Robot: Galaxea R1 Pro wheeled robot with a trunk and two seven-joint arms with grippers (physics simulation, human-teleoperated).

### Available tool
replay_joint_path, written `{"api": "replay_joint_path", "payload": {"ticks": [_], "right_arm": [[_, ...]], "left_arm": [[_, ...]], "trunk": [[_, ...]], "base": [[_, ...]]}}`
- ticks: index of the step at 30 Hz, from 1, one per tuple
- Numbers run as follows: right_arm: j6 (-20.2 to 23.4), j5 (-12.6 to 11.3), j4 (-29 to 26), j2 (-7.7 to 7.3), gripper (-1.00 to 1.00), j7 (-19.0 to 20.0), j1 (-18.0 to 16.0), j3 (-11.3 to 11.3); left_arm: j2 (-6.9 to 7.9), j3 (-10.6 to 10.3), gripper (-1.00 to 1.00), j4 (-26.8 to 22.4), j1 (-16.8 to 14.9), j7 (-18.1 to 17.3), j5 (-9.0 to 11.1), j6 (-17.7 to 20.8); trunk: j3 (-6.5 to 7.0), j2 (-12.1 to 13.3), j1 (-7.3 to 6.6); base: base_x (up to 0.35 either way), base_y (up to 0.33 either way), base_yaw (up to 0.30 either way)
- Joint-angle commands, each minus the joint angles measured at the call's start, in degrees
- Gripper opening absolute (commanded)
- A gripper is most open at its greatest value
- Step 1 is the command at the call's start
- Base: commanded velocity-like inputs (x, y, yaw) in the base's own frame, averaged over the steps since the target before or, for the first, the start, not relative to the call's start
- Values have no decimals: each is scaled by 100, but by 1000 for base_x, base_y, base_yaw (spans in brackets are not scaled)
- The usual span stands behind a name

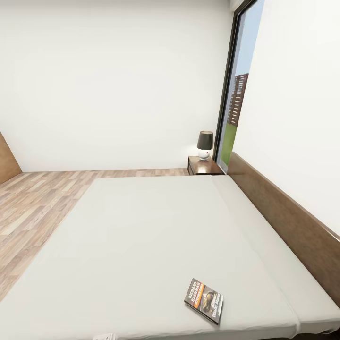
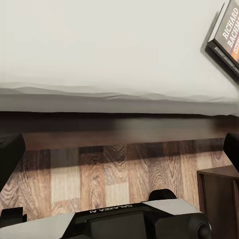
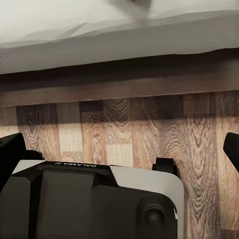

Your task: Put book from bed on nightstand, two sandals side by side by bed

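My left claw (image 2: 119,149): fingers wide apart, empty, beside the bed (image 1: 141,236) edge | my right claw (image 3: 119,149): likewise wide, empty | book (image 1: 204,300): flat on mattress near corner | step: approach | next: reach, pinch book, carry to nightstand (image 1: 204,166).

Both my arms hang low, wrists aimed down past my own base.

My left gripper (image 2: 119,149) has its dark fingers (image 2: 11,157) set wide apart at the two edges of the left wrist view, nothing between them. My right gripper (image 3: 122,152) is spread the same way, one finger (image 3: 11,152) at each edge, empty. My black-and-white base (image 3: 94,201) sits below both.
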Motion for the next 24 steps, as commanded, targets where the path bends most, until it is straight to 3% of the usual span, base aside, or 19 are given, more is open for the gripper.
{"api": "replay_joint_path", "payload": {"ticks": [1,24], "right_arm": [[-27,-57,14,-1,100,25,-8,49],[-36,-49,-19,-5,100,46,-8,49]], "left_arm": [[1,6,100,8,-6,-30,38,-2],[3,11,100,7,-6,-38,41,-2]], "trunk": [[-12,-11,3],[-12,-11,3]], "base": [[0,0,0],[0,0,0]]}}
